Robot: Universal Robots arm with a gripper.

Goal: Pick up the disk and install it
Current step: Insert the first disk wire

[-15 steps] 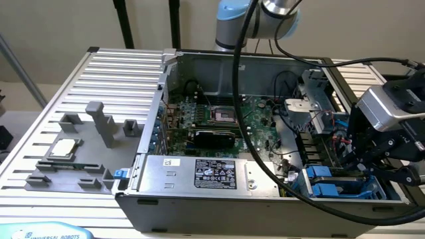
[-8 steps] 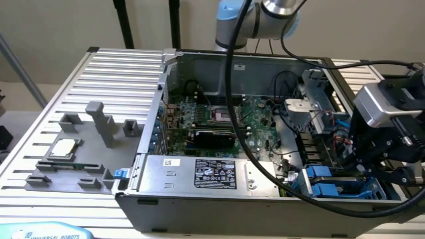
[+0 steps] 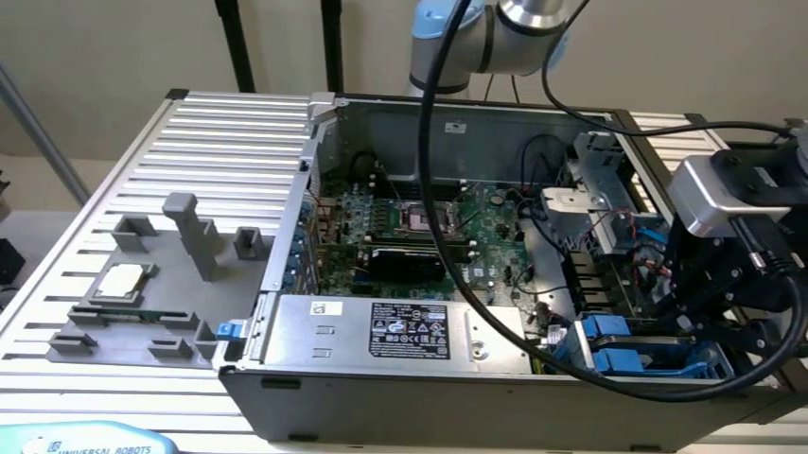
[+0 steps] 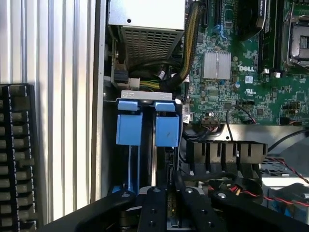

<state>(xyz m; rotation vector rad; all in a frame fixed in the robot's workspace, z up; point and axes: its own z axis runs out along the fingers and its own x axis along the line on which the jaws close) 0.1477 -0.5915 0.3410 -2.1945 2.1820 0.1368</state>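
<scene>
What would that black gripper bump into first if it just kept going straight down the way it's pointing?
Probably the disk in its blue carrier, standing in the computer case's drive bay. The gripper sits right over it with fingers nearly closed; depth is unclear, so it may already be touching.

The disk [image 4: 145, 159] sits edge-on in its slot with its label hidden, and its near end is lost behind the black gripper [image 4: 169, 212], cut off by the picture's edge.

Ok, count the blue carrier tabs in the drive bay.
2. Both blue tabs stand side by side in the drive bay beside the motherboard: one nearer the case wall, the other nearer the board. More may be hidden below.
</scene>
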